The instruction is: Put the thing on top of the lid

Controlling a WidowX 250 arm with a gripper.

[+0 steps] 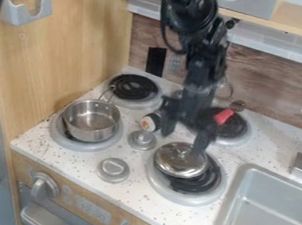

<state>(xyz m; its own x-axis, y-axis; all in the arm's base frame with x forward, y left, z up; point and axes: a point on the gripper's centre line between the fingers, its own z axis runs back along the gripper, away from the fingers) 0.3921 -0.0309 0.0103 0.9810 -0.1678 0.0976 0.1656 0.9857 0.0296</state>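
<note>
The gripper (182, 141) hangs from the top over the stove, its two fingers apart with nothing visible between them. Below it, a round shiny metal lid (176, 162) rests on the front right burner. The right finger overlaps the lid's upper right part; whether they touch I cannot tell. Just left of the left finger is a small white and black thing with an orange spot (148, 123). A red thing (224, 116) shows right of the gripper, by the back right burner. Which of these two is the task's thing I cannot tell.
A metal pot (91, 121) stands on the front left burner. Grey knobs (142, 140) rise from the countertop between the front burners. The sink (268, 211) lies at the right, with a wooden wall (59, 50) at the left and a backsplash behind.
</note>
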